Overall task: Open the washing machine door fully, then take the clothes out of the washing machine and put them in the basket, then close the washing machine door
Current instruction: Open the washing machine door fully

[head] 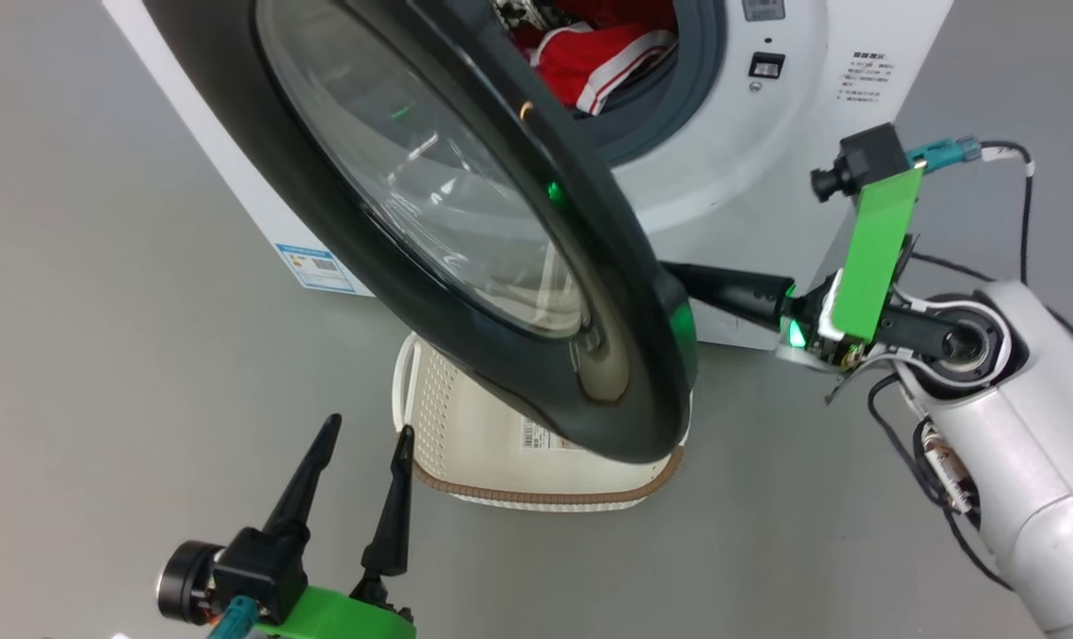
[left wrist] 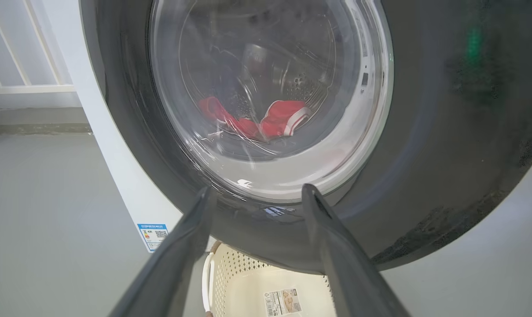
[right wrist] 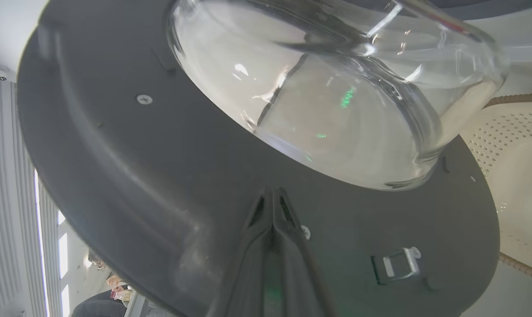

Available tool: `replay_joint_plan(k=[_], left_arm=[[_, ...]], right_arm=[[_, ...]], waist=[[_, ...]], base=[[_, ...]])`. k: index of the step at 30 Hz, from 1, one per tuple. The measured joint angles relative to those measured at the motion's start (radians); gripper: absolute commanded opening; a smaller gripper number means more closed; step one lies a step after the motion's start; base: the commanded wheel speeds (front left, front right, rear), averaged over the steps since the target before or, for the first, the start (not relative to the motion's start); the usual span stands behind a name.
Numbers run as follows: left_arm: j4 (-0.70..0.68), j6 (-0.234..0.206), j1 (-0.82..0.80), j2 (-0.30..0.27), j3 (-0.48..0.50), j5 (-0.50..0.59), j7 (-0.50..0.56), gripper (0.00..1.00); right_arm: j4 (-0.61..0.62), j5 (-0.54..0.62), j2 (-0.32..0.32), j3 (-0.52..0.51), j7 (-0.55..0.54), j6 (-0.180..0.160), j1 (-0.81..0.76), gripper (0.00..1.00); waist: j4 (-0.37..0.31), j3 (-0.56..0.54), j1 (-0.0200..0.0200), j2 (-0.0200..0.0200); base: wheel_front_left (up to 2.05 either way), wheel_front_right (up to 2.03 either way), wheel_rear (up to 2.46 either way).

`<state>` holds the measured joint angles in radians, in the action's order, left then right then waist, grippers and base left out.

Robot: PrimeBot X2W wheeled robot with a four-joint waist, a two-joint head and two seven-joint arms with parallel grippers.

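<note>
Currently you're on the first step: the door (head: pixel 500 364) stands part open over the basket (head: pixel 492 444), and the red clothes (head: pixel 589 62) lie inside the washing machine (head: pixel 749 177). Your right gripper (right wrist: pixel 272 198), fingers shut and empty, is set against the door's inner face; the right wrist view gives that contact, which the rim hides in the head view. Your left gripper (head: pixel 367 430) hangs wide open, empty. Next, push the door wider.

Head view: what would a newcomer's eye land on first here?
The big black-rimmed washing machine door dominates, standing partly open across the middle above the cream basket on the floor. Behind it, red clothes lie inside the washing machine at the top. The right gripper, shut, meets the door's edge from the right.
</note>
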<state>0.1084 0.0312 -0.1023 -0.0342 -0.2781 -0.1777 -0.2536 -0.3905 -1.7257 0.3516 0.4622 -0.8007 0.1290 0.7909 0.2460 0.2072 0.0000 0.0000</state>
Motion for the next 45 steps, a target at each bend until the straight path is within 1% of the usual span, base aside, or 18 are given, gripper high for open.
replay_joint_plan(k=[8,19,28,31,37,45], left_arm=[[0.002,0.001,0.019,0.0,0.009,0.0,0.0,1.0],[0.013,0.001,0.036,0.0,0.028,0.0,0.0,1.0],[0.02,0.001,0.049,0.0,0.047,0.003,0.0,1.0],[0.024,0.008,0.058,0.0,0.051,0.006,0.0,1.0],[0.024,0.008,0.058,0.0,0.063,0.007,0.0,1.0],[0.028,0.008,0.059,0.0,0.08,0.007,0.0,1.0]], right_arm=[[0.062,0.03,-0.035,-0.002,-0.003,0.0,-0.078,0.0],[0.109,0.061,-0.072,-0.007,-0.02,0.0,-0.157,0.0],[0.13,0.07,-0.1,-0.01,-0.043,0.0,-0.201,0.0],[0.137,0.072,-0.11,-0.01,-0.045,0.0,-0.219,0.0],[0.145,0.095,-0.131,-0.002,-0.062,0.0,-0.223,0.0],[0.156,0.109,-0.165,0.011,-0.08,0.0,-0.243,0.0]], waist=[[0.03,-0.023,0.0,0.0],[0.098,-0.049,0.0,0.0],[0.164,-0.069,0.0,0.0],[0.197,-0.076,0.0,0.0],[0.245,-0.084,0.0,0.0],[0.293,-0.095,0.0,0.0]], base=[[0.0,0.0,0.0],[0.0,0.0,0.0],[0.0,0.0,0.0],[0.0,0.0,0.0],[0.0,0.0,0.0],[0.0,0.0,0.0]])
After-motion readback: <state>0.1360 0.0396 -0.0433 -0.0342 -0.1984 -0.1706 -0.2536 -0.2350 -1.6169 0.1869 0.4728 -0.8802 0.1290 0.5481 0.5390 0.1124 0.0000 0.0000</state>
